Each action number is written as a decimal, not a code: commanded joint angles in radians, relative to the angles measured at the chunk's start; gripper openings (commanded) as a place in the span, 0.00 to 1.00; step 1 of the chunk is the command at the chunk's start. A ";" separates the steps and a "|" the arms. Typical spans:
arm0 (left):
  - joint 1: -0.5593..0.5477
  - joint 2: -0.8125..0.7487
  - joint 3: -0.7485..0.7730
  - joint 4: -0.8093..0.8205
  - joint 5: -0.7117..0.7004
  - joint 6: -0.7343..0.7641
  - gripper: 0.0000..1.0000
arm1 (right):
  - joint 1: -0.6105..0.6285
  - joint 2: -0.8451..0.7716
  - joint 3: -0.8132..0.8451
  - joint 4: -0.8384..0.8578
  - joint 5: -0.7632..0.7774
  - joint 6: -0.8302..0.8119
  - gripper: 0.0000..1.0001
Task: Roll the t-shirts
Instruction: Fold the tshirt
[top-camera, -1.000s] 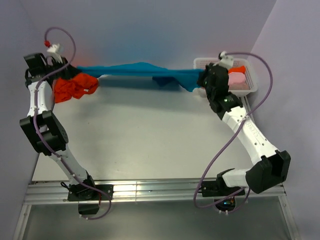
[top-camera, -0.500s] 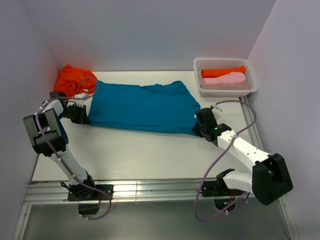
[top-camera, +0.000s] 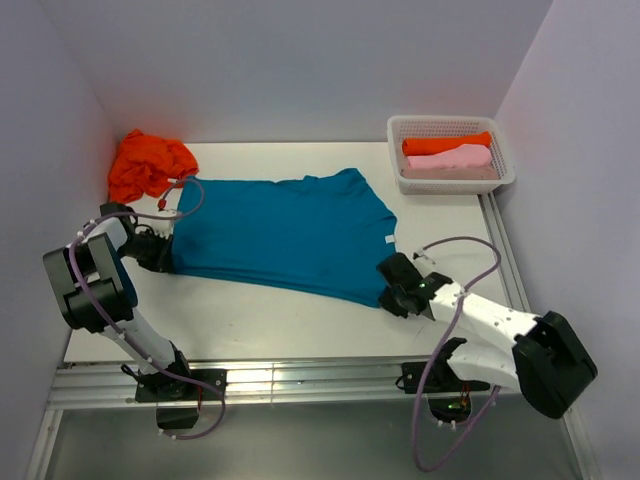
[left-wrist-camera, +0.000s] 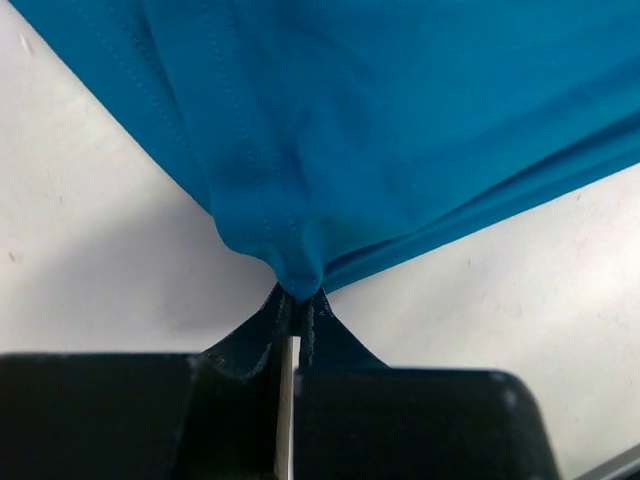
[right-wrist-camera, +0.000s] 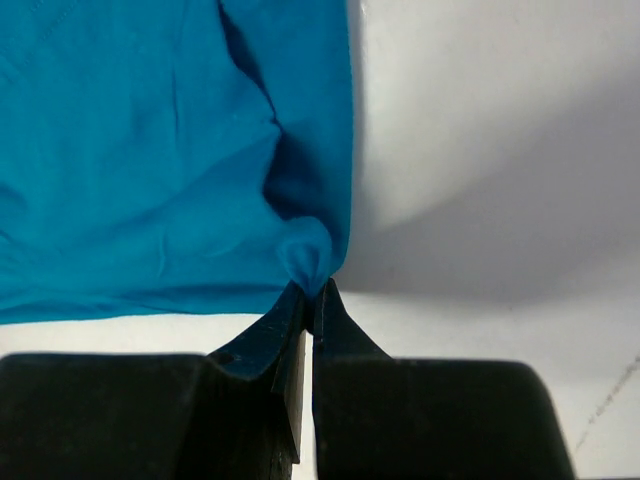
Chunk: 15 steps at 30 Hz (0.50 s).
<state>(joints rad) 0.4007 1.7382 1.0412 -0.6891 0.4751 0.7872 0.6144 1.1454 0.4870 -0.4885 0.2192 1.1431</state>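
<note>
From above, the teal t-shirt (top-camera: 280, 235) lies spread flat across the middle of the table (top-camera: 290, 325), its hem toward the left. The left end effector (top-camera: 166, 252) holds its left lower corner and the right end effector (top-camera: 388, 292) holds its right lower corner, both low at the surface. A crumpled orange t-shirt (top-camera: 148, 165) sits in the far left corner, just beyond the teal one. At the far right a white lattice basket (top-camera: 450, 122) holds an orange roll (top-camera: 445, 143) and a pink roll (top-camera: 455, 158) side by side.

In the left wrist view, the left end effector (left-wrist-camera: 298, 300) has its jaws pressed together on a small bunched tip of teal cloth, with the doubled hem fanning away from the pinch.

In the right wrist view, the right end effector (right-wrist-camera: 312, 295) likewise pinches a puckered nub of the same shirt.

The cloth looks light, thin and limp. It should drape and wrinkle easily, slide readily over the table, and have no stiffness to hold a roll by itself. The lower corners seem the best places to take hold, since both layers can be gripped there.

The table is smooth, matte white and level. Plain pale walls (top-camera: 300, 60) close it in on three sides, leaving little slack at the left edge.
</note>
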 joint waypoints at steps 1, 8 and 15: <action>0.039 -0.037 -0.029 -0.069 -0.067 0.056 0.00 | 0.027 -0.104 -0.054 -0.099 0.006 0.098 0.00; 0.075 -0.054 -0.044 -0.116 -0.084 0.086 0.00 | 0.036 -0.311 -0.113 -0.188 -0.015 0.148 0.00; 0.102 -0.045 -0.049 -0.168 -0.089 0.121 0.07 | 0.044 -0.440 -0.183 -0.217 -0.047 0.170 0.02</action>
<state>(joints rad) 0.4812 1.7100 1.0084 -0.8097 0.4564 0.8516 0.6540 0.7387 0.3267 -0.6292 0.1577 1.2957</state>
